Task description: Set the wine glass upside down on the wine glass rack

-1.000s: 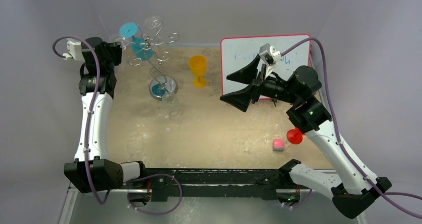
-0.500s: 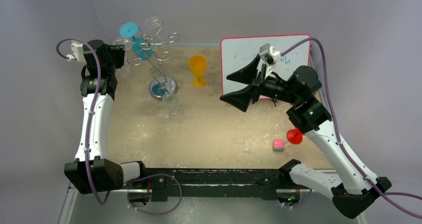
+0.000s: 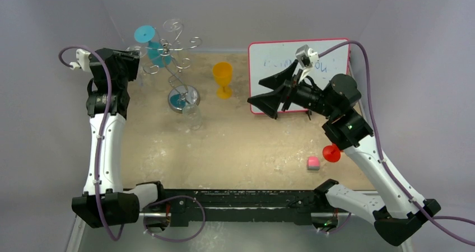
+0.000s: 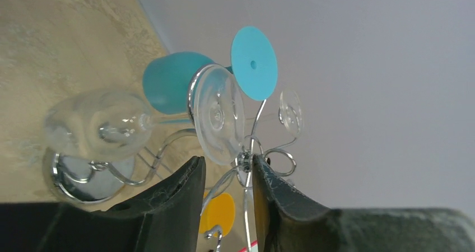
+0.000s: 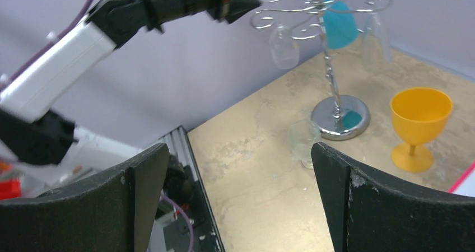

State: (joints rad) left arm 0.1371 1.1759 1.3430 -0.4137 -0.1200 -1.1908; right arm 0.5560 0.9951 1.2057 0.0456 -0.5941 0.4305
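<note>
- The wine glass (image 4: pixel 115 126) hangs bowl-down on the wine glass rack (image 3: pixel 178 67). Its round foot is caught in a curled arm on the rack's left side.
- The rack stands on its shiny round base at the far left of the worktop (image 3: pixel 252 145).
- The left tool (image 4: pixel 227 160) sits just beside the glass's foot. Its fingers are a little apart and appear to pinch nothing; rack wire shows through the gap.
- A teal glass (image 3: pixel 152 46) also hangs upside down on the rack, next to the clear one.
- A second clear glass (image 3: pixel 192 116) stands on the worktop, just near of the rack's base.
- A yellow goblet (image 3: pixel 222 78) stands upright to the right of the rack, apart from it.
- The right tool (image 3: pixel 268 95) is spread wide and empty, raised over the near left edge of a whiteboard (image 3: pixel 327 53).
- A pink cube (image 3: pixel 313 162) and a red object (image 3: pixel 331 153) lie at the near right, by the right arm.
</note>
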